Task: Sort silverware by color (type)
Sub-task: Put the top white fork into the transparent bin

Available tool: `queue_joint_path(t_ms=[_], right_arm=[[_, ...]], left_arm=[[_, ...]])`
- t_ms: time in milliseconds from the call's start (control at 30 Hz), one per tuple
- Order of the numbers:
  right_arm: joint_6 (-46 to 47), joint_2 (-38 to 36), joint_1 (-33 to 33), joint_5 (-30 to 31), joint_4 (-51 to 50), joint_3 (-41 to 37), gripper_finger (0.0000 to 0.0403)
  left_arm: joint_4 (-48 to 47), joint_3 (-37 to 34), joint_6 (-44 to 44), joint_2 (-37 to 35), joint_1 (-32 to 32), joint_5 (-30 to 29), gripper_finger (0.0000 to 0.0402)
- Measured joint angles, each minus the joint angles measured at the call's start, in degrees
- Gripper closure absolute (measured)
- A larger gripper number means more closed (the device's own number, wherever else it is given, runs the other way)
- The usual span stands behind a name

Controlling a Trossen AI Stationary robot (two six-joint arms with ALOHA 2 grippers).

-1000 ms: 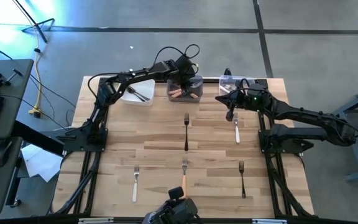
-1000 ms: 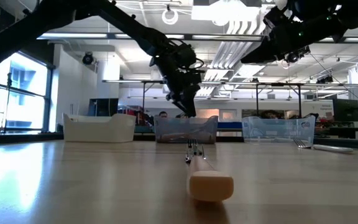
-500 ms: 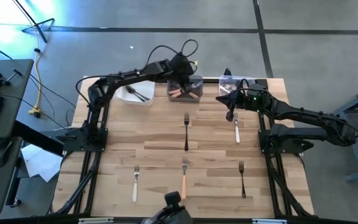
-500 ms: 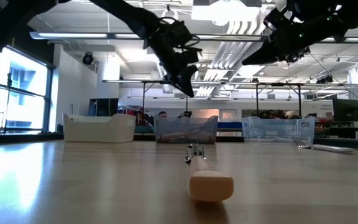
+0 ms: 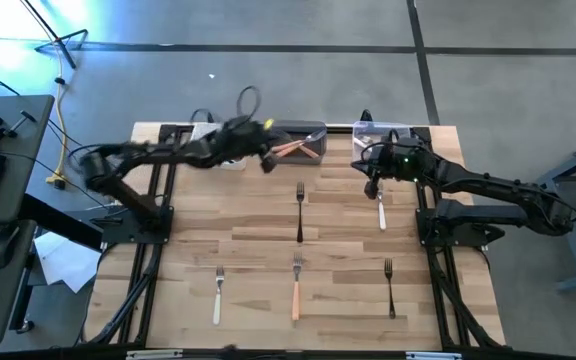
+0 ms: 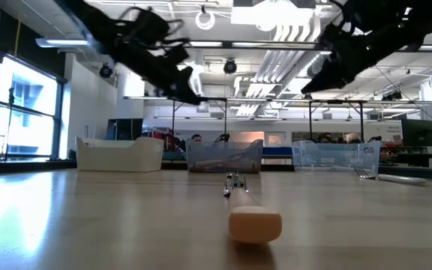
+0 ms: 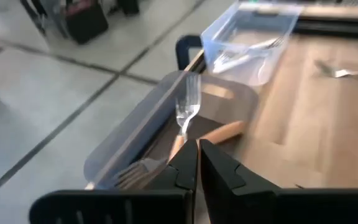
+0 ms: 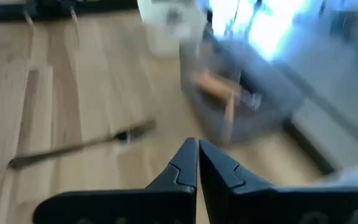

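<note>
Left gripper: dark fingers pressed together, nothing between them, raised above the surface just in front of the middle bin. Right gripper: fingers likewise closed and empty, raised over the white-handled fork near the right-hand bin.

Surface: pale wooden planks, visible grain. Three small rectangular bins stand in a row along its far edge. The middle bin is dark grey plastic and holds forks with orange-peach handles and silver tines. The right-hand bin is clear plastic and holds metal forks, handle colour not discernible. The left bin is opaque white; contents hidden.

Loose on the surface: a black-handled fork at centre; nearer the front, a white-handled one, an orange-peach one and a black one, well apart.
</note>
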Motion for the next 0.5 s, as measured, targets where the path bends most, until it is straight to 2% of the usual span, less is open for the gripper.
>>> queue_joint_path(t_ms=[100,267,400,500], right_arm=[[5.0,0.0,1.1,3.2,-6.4,0.0,0.0403],[14.2,0.0,5.6,11.0,-14.1,0.0,0.0401],[23.1,0.0,11.1,15.1,-19.5,0.0,0.0383],[34.2,0.0,14.7,16.3,-25.7,0.0,0.0362]], left_arm=[[6.4,-10.0,-1.4,-7.1,-1.4,0.0,0.0398],[15.2,-22.6,-4.1,-16.9,-3.9,0.0,0.0398],[19.9,-29.2,-4.0,-22.2,-5.9,0.1,0.0398],[21.7,-32.5,-4.0,-24.5,-6.9,0.0,0.0398]])
